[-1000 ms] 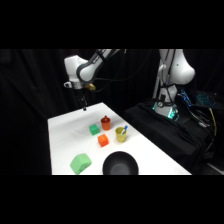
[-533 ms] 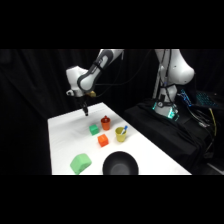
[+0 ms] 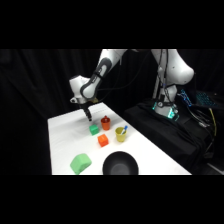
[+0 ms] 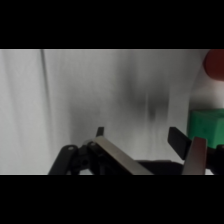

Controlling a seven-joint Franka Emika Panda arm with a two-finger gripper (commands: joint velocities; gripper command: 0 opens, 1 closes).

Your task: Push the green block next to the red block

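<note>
The green block [image 3: 94, 129] is a small bright cube on the white table [image 3: 65, 135]. In the wrist view the green block [image 4: 207, 127] shows at the right edge. The red block [image 3: 103, 140], a small orange-red cube, lies just in front of and to the right of it, a small gap apart. My gripper [image 3: 88, 117] hangs low just behind and to the left of the green block. In the wrist view the gripper [image 4: 139, 135] stands open, with bare table between its fingertips [image 4: 177, 137] and the green block just outside the right one.
A dark red cup [image 3: 105, 122] stands right of the green block, and a yellow cup [image 3: 120, 134] holding something blue stands further right. A large pale green block [image 3: 80, 163] and a black bowl [image 3: 120, 165] sit at the table's front.
The gripper has come down and forward from above the table's far end to just behind the green block. The blocks have not moved.
</note>
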